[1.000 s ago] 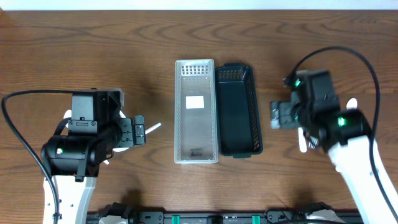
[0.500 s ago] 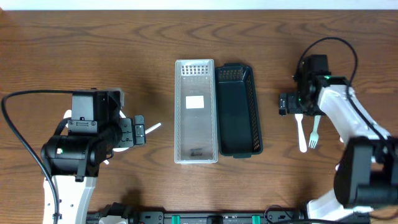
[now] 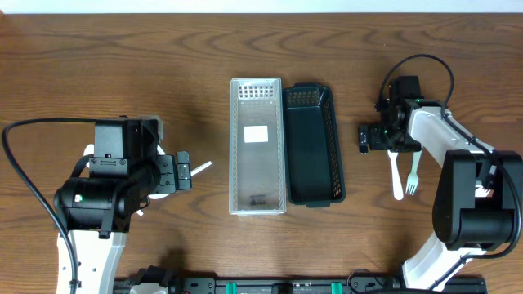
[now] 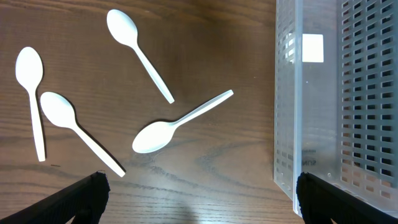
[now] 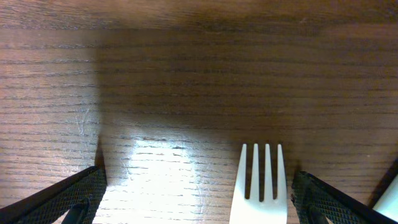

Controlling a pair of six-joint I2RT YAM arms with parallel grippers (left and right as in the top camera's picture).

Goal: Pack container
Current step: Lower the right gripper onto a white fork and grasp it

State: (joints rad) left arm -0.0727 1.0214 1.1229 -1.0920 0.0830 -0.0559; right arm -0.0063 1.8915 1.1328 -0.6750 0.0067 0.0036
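Note:
A clear plastic container (image 3: 257, 184) and a black basket (image 3: 313, 151) stand side by side at the table's middle, both empty. Several white spoons lie loose on the left, one (image 4: 180, 121) just ahead of my left gripper (image 4: 202, 208), which is open and empty above the wood (image 3: 186, 170). Two white forks (image 3: 413, 173) lie right of the basket. My right gripper (image 5: 199, 202) is open and low over the table, with one fork's tines (image 5: 261, 180) between its fingers, nearer the right one. In the overhead view it sits at one fork's tines and the other's handle end (image 3: 394, 143).
The clear container's walls show at the right of the left wrist view. Another white utensil (image 5: 390, 202) lies at the right edge of the right wrist view. A black cable (image 3: 425, 61) loops above the right arm.
My right arm has swung back and to the right, bringing its gripper down over the forks. The left arm, spoons and containers have not moved.

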